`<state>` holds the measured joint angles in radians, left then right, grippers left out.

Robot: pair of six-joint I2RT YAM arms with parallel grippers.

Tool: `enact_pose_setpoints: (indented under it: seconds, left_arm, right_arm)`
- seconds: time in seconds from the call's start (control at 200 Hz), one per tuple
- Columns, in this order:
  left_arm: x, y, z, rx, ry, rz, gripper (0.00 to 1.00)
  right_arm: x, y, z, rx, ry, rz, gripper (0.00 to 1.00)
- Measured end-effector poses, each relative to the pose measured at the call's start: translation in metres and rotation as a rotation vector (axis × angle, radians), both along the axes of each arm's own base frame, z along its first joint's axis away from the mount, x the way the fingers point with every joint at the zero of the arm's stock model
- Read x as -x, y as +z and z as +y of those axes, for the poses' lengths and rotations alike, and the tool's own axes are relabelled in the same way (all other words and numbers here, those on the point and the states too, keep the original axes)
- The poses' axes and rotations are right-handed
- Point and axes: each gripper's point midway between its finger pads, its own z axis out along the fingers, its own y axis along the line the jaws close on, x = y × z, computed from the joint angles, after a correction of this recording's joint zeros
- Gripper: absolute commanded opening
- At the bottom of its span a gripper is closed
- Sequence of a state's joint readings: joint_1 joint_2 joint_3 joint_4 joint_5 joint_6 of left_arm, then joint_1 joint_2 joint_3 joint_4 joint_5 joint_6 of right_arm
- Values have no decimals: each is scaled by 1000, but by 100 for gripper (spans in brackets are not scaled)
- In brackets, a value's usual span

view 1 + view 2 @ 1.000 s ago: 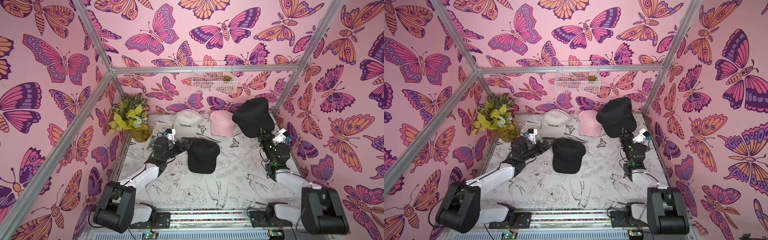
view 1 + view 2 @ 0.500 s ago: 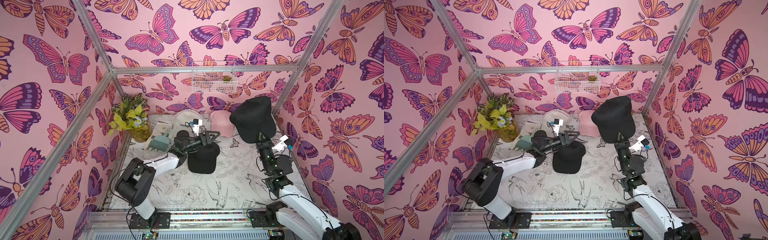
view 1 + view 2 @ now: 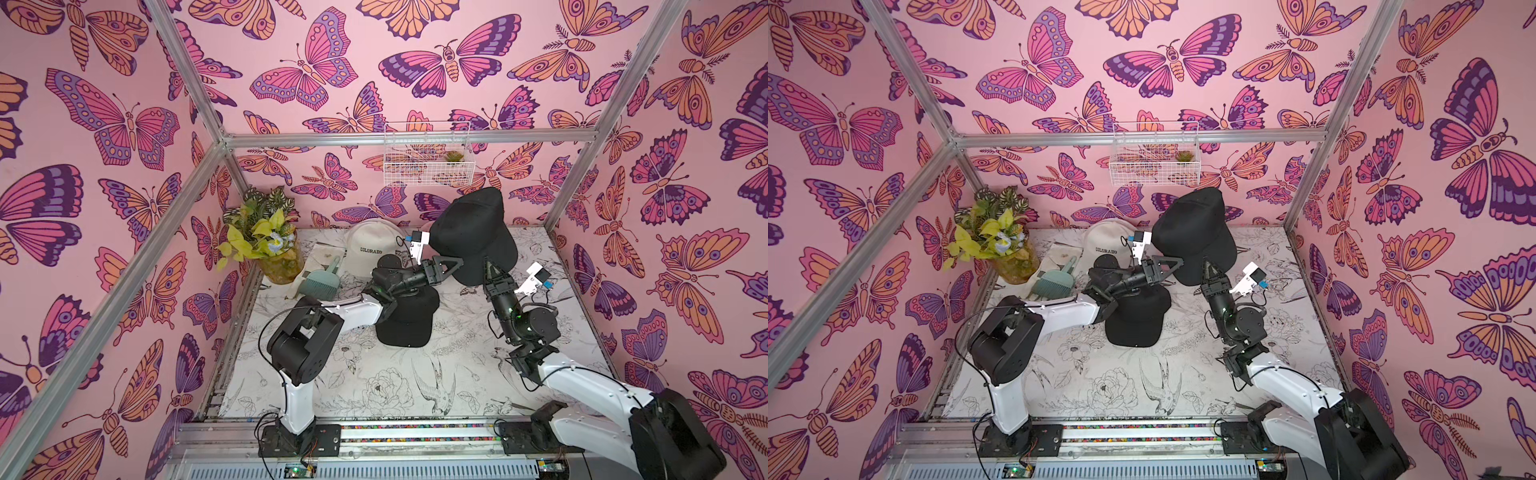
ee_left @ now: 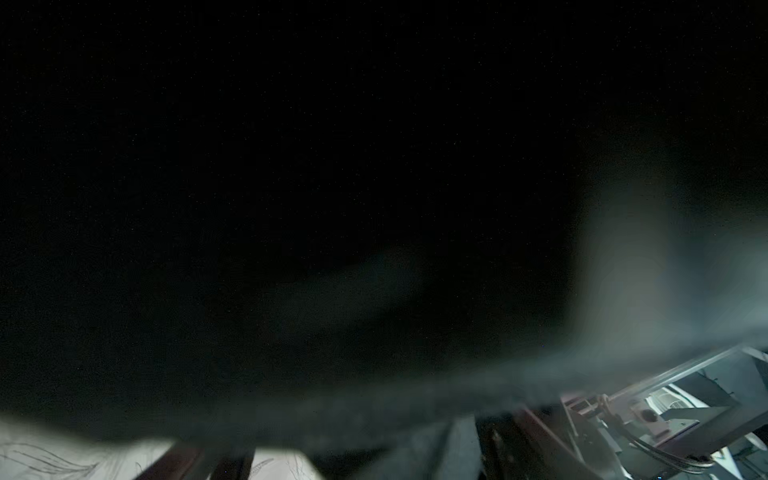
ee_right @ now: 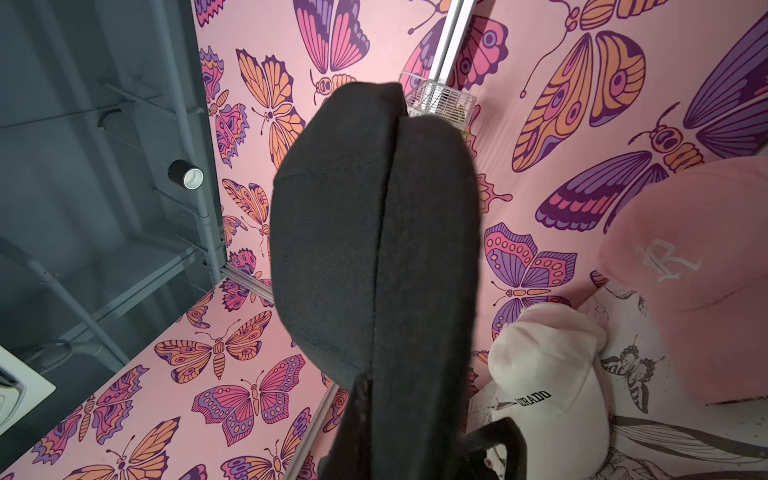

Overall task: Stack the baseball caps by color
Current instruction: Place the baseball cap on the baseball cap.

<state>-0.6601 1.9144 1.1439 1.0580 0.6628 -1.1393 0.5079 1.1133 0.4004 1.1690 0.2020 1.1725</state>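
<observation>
My right gripper (image 3: 491, 267) (image 3: 1211, 266) is shut on the brim of a black baseball cap (image 3: 469, 232) (image 3: 1192, 232) (image 5: 374, 208), which it holds upright above the back of the table. My left gripper (image 3: 456, 263) (image 3: 1177, 263) reaches across to that cap's lower edge with its jaws open, and black fabric (image 4: 332, 166) fills the left wrist view. A second black cap (image 3: 409, 322) (image 3: 1136, 322) lies flat under the left forearm. A cream COLORADO cap (image 3: 372, 245) (image 3: 1104, 243) (image 5: 548, 374) sits at the back. A pink cap (image 5: 698, 270) is beside it, mostly hidden in both top views.
A potted plant (image 3: 266, 249) stands in the back left corner. Next to it a teal brush (image 3: 322, 282) lies on a cloth. A white wire basket (image 3: 428, 153) hangs on the back wall. Metal frame posts and pink walls close in the table.
The right arm has raised the black cap and carried it left. The left arm has swung from beside the flat black cap up to the held cap, its jaws narrowing.
</observation>
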Motion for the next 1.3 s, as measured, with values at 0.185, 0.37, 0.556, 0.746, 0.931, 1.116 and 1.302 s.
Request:
enact_pose_setpoints:
  seconds: [0.185,0.37,0.556,0.746,0.931,1.116,1.302]
  left_arm:
    - [-1,8,-2,38,-14,-28,39]
    - [3,23,2,77,-26,-84,9]
    - [5,17,2,2,-14,-114,0]
    - [-5,-5,24,-115,48,-133,0]
    - [-35,-35,75,-233,141,-99,0]
    - [-45,-87,123,-431,199,-17,0]
    - [-7,-60,138,-570,144,-201,0]
  right_arm:
    - [-4,-4,-3,1,-34,7,0]
    - [-9,-11,-9,9,-86,22,56]
    - [-17,-38,-4,147,-113,87,99]
    - [-16,-71,-3,449,-145,176,99]
    - [-21,-51,-12,703,-156,149,100]
    - [-31,-13,-21,839,-99,73,99]
    - [-32,-26,-23,992,25,92,99]
